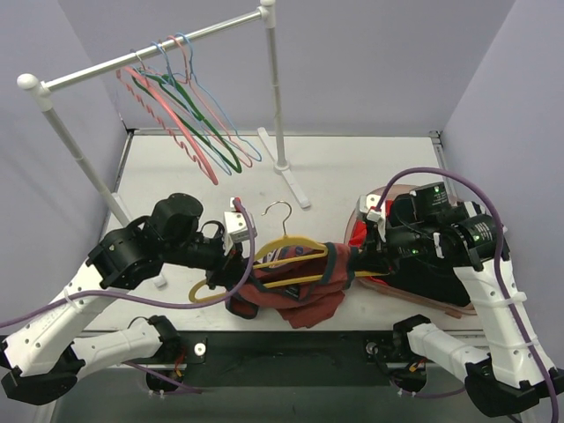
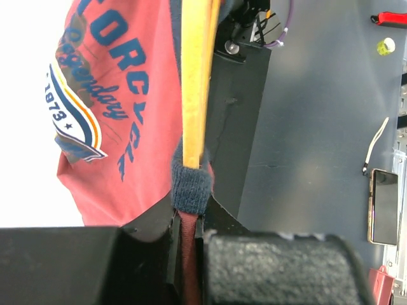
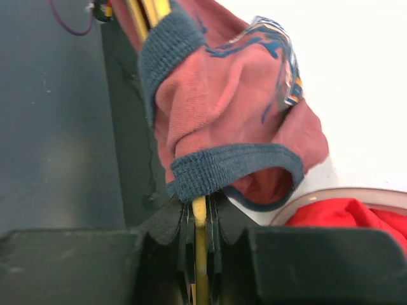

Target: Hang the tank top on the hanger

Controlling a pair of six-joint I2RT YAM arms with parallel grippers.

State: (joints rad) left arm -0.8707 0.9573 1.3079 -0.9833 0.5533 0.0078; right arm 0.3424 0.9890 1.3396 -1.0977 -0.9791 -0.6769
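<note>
The yellow hanger (image 1: 295, 249) hangs in the air between my two grippers above the table's front edge, its thin hook (image 1: 278, 211) pointing away. The rust-red tank top (image 1: 304, 291) is bunched on it and sags below. My left gripper (image 1: 236, 264) is shut on the top's red cloth just below its dark trim (image 2: 191, 190), with the yellow hanger arm (image 2: 196, 76) running on beyond. My right gripper (image 1: 363, 256) is shut on the hanger's other end (image 3: 199, 213). The tank top (image 3: 222, 108) with its dark armhole trim (image 3: 229, 166) is draped just past those jaws.
A white clothes rack (image 1: 150, 55) at the back left carries pink, green and blue hangers (image 1: 189, 119); its right post (image 1: 277, 97) stands mid-table. A clear tub (image 1: 414, 295) with a bright red garment (image 3: 346, 219) sits under my right arm.
</note>
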